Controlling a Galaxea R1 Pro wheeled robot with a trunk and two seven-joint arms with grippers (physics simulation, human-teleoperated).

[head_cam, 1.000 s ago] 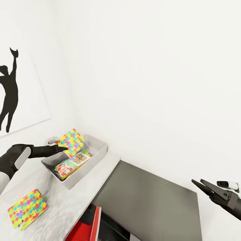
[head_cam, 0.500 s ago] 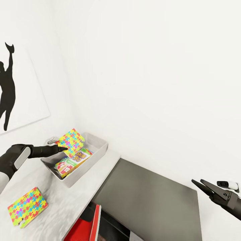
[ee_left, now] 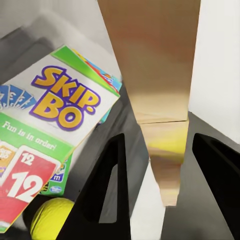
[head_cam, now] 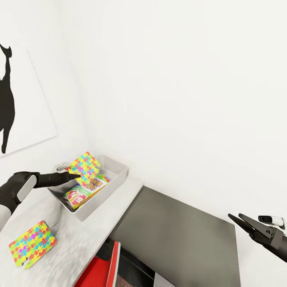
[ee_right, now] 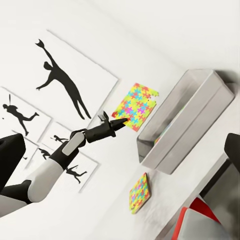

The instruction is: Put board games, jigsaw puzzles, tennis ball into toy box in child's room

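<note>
My left gripper (head_cam: 76, 175) is shut on a colourful jigsaw puzzle box (head_cam: 85, 168) and holds it tilted over the near end of the grey toy box (head_cam: 118, 169). In the left wrist view the puzzle (ee_left: 162, 90) shows edge-on between the dark fingers (ee_left: 112, 185). Inside the toy box lie a Skip-Bo board game (head_cam: 84, 189) (ee_left: 55, 115) and a yellow tennis ball (ee_left: 52, 220). A second jigsaw puzzle (head_cam: 32, 244) lies flat on the white table (head_cam: 79, 231), nearer to me. My right gripper (head_cam: 238, 218) hangs open and empty at the lower right, far from the table.
A dark grey surface (head_cam: 179, 235) adjoins the table on the right. Something red (head_cam: 99, 271) sits below the table's edge. A wall picture with a black silhouette (head_cam: 8, 103) hangs to the left. White walls close the corner behind the toy box.
The head view has shifted a little, so the table and wall picture sit higher and further left. My left gripper still holds the puzzle over the toy box. The right arm has not moved.
</note>
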